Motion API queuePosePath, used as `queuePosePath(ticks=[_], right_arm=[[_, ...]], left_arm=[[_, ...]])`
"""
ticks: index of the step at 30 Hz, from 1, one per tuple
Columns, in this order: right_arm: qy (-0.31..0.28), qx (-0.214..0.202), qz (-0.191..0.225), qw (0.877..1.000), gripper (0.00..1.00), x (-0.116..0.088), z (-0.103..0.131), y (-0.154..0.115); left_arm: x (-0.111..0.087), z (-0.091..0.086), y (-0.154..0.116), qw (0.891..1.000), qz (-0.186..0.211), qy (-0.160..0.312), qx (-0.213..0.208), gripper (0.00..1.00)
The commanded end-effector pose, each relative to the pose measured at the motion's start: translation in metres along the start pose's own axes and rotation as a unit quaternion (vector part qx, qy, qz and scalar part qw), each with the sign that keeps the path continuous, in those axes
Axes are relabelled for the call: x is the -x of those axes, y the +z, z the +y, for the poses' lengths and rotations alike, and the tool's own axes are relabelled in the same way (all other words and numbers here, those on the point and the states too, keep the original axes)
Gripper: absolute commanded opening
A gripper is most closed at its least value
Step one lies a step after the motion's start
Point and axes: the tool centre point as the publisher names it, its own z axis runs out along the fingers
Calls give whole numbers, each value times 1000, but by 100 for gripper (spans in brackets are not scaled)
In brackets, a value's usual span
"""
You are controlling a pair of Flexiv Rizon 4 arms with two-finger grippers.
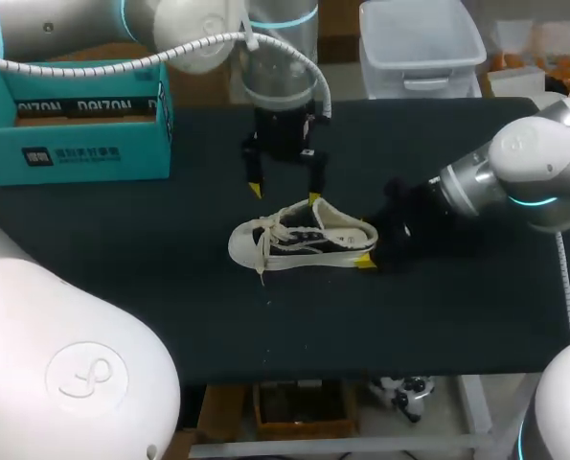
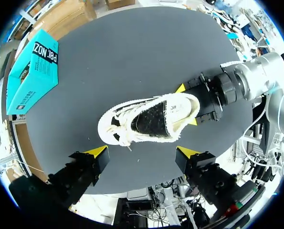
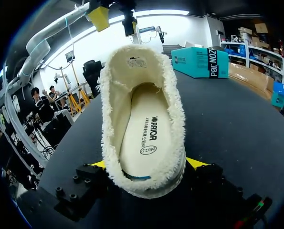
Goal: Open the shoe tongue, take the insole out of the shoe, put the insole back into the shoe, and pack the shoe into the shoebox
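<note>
Head view has the shoe (image 1: 299,238) lying mid-desk (image 1: 438,316), laces loose. Right pincer (image 2: 186,105) is clenched on the shoe's heel, one yellow tip on either side of it. Left pincer (image 1: 285,194) hangs just above the shoe, released, fingers spread and holding nothing. Seen from the heel, the tongue (image 3: 137,67) looks pushed up and the insole (image 3: 146,136) lies flat inside the shoe. I judge the work early: the opening seems made, the insole not yet out, though whether it already went back I cannot tell. Shoebox (image 1: 74,125) stands well apart from the shoe, past its toe end; packing is not yet done.
</note>
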Motion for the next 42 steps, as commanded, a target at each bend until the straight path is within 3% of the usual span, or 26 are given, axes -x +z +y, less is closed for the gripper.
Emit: queuePosePath(ticks=[1, 3, 6, 16, 19, 34, 35, 36, 37, 38, 39, 42], right_arm=[[0, 2, 2, 1000, 0, 3, -10, 15], [0, 2, 2, 1000, 0, 3, -10, 15], [0, 2, 2, 1000, 0, 3, -10, 15], [0, 2, 2, 1000, 0, 3, -10, 15], [0, 2, 2, 1000, 0, 3, -10, 15], [0, 2, 2, 1000, 0, 3, -10, 15], [0, 2, 2, 1000, 0, 3, -10, 15], [0, 2, 2, 1000, 0, 3, -10, 15], [0, 2, 2, 1000, 0, 3, -10, 15], [0, 2, 2, 1000, 0, 3, -10, 15], [0, 2, 2, 1000, 0, 3, -10, 15], [0, 2, 2, 1000, 0, 3, -10, 15]], left_arm=[[-11, -5, 8, 1000, -27, -5, 1, 90], [-13, -12, 12, 999, -29, -15, 3, 80], [-17, -18, 17, 999, -30, -16, 13, 74], [-35, -24, 32, 999, -45, -11, 24, 70], [-38, -24, 35, 998, -49, -13, 26, 64], [-37, -20, 57, 997, -64, -23, 38, 55], [-37, -21, 56, 996, -73, -32, 36, 53], [-37, -35, 54, 995, -75, -31, 50, 53], [-37, -35, 55, 995, -79, -37, 46, 51], [-34, -13, 64, 995, -79, -38, 46, 51], [-33, -10, 66, 994, -80, -65, 22, 51], [-34, -11, 68, 994, -84, -70, 21, 50]])
